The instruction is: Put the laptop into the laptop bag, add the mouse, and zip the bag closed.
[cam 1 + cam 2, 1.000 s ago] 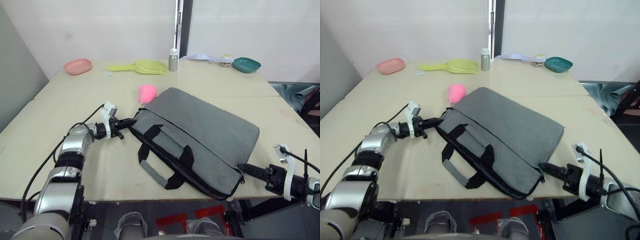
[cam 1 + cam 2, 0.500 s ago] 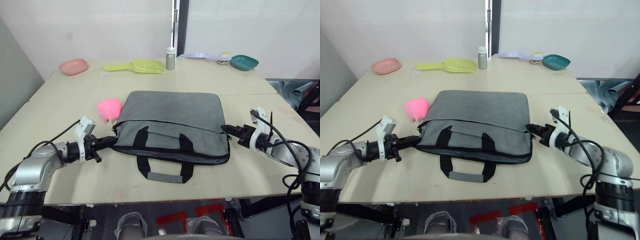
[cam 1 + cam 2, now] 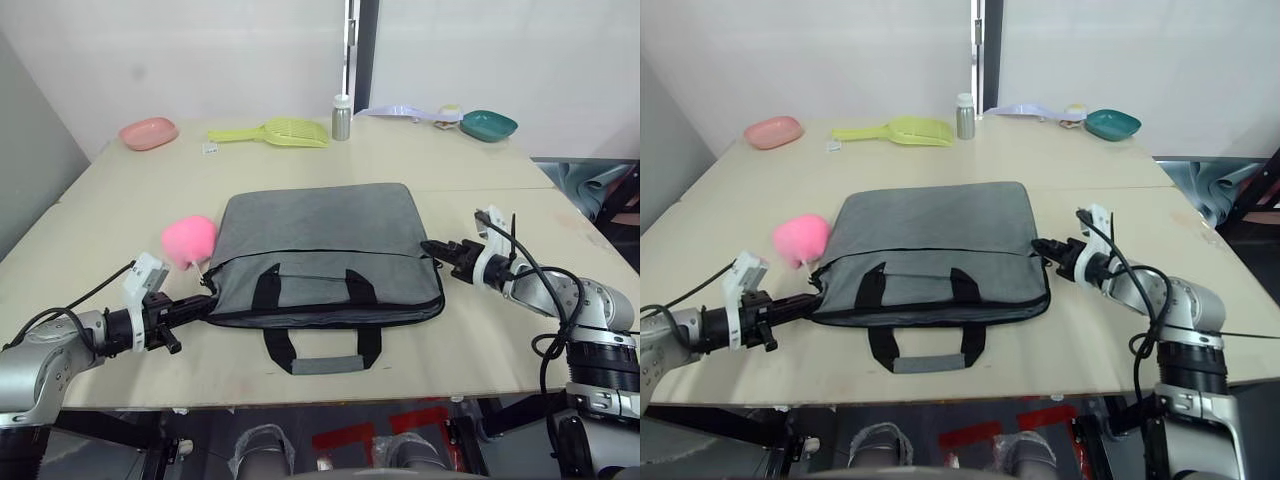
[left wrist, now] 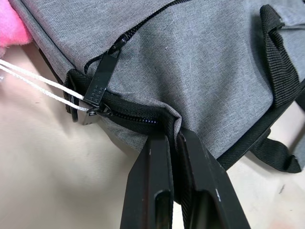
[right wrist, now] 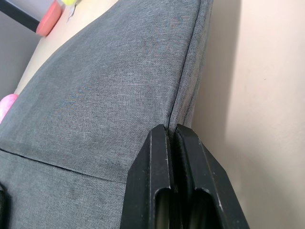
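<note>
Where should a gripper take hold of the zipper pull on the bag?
Grip the flat black zipper pull across its thin faces, coming from the bag's left end. It lies against the corner with a white string through it, close beside the left gripper.

The laptop bag (image 3: 930,240) lies flat on the table (image 3: 1120,330), its handles toward the near edge, with the left tool (image 3: 812,299) at its near left corner and the right tool (image 3: 1040,246) at its right edge. A pink lump (image 3: 800,238) sits just beside the bag's left side. Along the far edge stand a pink dish (image 3: 773,131), a yellow scoop (image 3: 902,130), a small bottle (image 3: 964,116) and a teal bowl (image 3: 1112,124).
</note>
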Tool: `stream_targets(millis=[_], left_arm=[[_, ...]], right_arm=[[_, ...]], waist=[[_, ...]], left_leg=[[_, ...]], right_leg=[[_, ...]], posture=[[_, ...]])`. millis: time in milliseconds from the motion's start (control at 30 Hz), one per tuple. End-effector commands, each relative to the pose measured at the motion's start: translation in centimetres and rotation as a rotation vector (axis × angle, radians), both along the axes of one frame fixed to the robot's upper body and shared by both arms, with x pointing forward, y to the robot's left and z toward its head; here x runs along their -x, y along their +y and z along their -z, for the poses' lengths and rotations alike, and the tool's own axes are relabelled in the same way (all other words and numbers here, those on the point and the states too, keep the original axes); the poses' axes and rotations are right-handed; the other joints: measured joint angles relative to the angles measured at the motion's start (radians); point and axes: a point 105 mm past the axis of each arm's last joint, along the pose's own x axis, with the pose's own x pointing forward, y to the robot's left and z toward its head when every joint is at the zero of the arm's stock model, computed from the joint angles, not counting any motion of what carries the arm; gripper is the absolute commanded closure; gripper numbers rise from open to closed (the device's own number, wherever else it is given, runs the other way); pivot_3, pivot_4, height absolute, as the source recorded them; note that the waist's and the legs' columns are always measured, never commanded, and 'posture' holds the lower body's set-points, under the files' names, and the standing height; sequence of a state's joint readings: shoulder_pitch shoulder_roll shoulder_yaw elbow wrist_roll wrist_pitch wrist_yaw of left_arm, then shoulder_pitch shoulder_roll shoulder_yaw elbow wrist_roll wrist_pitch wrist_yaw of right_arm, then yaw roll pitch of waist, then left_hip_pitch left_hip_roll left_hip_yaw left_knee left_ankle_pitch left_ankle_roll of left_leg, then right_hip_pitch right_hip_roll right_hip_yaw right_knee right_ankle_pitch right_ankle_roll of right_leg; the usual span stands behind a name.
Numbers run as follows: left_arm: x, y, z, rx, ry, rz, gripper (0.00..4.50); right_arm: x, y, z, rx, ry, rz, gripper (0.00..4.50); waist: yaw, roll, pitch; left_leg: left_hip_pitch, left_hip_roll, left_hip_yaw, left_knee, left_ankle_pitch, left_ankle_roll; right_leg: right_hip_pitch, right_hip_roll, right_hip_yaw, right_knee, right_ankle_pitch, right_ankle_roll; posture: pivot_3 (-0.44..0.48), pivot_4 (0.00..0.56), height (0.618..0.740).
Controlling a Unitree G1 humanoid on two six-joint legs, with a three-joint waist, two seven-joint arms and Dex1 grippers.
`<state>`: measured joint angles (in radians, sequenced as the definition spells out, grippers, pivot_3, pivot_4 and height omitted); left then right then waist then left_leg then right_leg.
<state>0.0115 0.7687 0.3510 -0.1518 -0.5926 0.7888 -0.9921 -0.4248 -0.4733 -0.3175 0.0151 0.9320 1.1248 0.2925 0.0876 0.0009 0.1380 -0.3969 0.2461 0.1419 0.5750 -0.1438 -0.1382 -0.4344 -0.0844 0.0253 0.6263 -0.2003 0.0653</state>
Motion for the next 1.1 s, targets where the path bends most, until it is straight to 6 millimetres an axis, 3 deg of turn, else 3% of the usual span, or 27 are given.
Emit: stream_targets(millis=[33, 267, 300, 433, 567, 633, 700, 733, 967, 1100], left_arm=[[0.1, -0.2, -0.4, -0.004, -0.008, 0.030, 4.50], [0.1, 0.2, -0.2, -0.019, -0.005, 0.040, 4.50], [0.0, 0.3, -0.3, -0.020, -0.014, 0.033, 4.50], [-0.2, 1.2, -0.6, -0.029, -0.025, 0.022, 3.10], [-0.2, 2.8, -1.2, -0.038, -0.051, -0.027, 1.68], [-0.1, 4.2, -2.4, -0.034, -0.094, -0.065, 0.93], [0.0, 5.0, -3.3, -0.033, -0.129, -0.080, 0.24], [-0.2, 5.9, -4.2, -0.040, -0.164, -0.103, 0.03], [-1.3, 11.8, -8.3, -0.188, -0.304, -0.192, 0.03], [-1.2, 14.5, -8.9, -0.222, -0.293, -0.227, 0.03]], right_arm=[[0.4, 0.7, -1.5, -0.006, -0.065, -0.036, 4.38], [0.4, 0.3, -1.4, -0.002, -0.083, -0.014, 4.38], [0.5, 0.3, -1.5, -0.004, -0.086, -0.017, 4.10], [1.2, -0.8, -1.4, 0.057, -0.111, -0.010, 2.77], [2.4, -2.5, -0.6, 0.316, -0.190, -0.072, 1.41], [2.7, -4.4, -1.7, 0.477, -0.313, -0.091, 0.70], [2.7, -5.4, -2.6, 0.516, -0.370, -0.097, 0.02], [3.0, -5.7, -3.6, 0.533, -0.413, -0.139, 0.00], [5.5, -8.8, -8.1, 0.679, -0.571, -0.366, 0.00], [6.4, -9.9, -9.5, 0.662, -0.570, -0.448, 0.00]], waist=[[0.000, 0.000, 0.000], [0.000, 0.000, 0.000], [0.000, 0.000, 0.000], [0.006, 0.000, 0.000], [0.017, -0.001, -0.001], [0.018, -0.001, -0.001], [0.010, -0.001, -0.001], [0.006, -0.001, -0.001], [0.006, -0.003, -0.002], [0.009, -0.004, -0.002]], left_leg=[[0.000, 0.000, 0.000, 0.000, 0.000, 0.000], [0.000, 0.000, 0.000, 0.000, 0.000, 0.000], [0.000, 0.000, 0.000, 0.000, 0.000, 0.000], [0.000, 0.000, 0.000, 0.001, 0.000, 0.000], [0.000, 0.000, 0.000, 0.002, 0.000, 0.001], [-0.001, 0.000, 0.000, 0.002, -0.001, 0.002], [-0.001, 0.000, -0.001, 0.002, -0.003, 0.005], [0.000, 0.000, 0.000, 0.002, -0.003, 0.005], [0.003, 0.000, 0.000, 0.005, -0.003, 0.007], [0.001, 0.000, 0.000, 0.007, -0.002, 0.010]], right_leg=[[0.000, 0.000, 0.000, 0.000, 0.000, 0.000], [0.000, 0.000, 0.000, 0.001, 0.000, 0.000], [0.000, 0.000, 0.000, 0.001, 0.000, 0.000], [0.000, 0.000, 0.000, 0.001, 0.000, 0.000], [0.001, -0.001, 0.000, 0.001, 0.000, 0.000], [0.001, -0.001, 0.000, 0.000, 0.000, 0.000], [0.001, 0.000, 0.000, 0.000, 0.000, 0.000], [0.001, 0.000, 0.000, 0.000, 0.000, 0.000], [0.003, 0.000, 0.002, 0.002, 0.000, 0.001], [0.002, -0.001, 0.001, 0.003, 0.001, 0.000]], posture=[[0.000, 0.150, 0.740], [0.000, 0.150, 0.740], [0.000, 0.150, 0.740], [0.000, 0.150, 0.740], [0.000, 0.150, 0.740], [0.000, 0.150, 0.740], [0.000, 0.150, 0.740], [0.000, 0.150, 0.740], [0.000, 0.150, 0.740], [0.000, 0.150, 0.740]])
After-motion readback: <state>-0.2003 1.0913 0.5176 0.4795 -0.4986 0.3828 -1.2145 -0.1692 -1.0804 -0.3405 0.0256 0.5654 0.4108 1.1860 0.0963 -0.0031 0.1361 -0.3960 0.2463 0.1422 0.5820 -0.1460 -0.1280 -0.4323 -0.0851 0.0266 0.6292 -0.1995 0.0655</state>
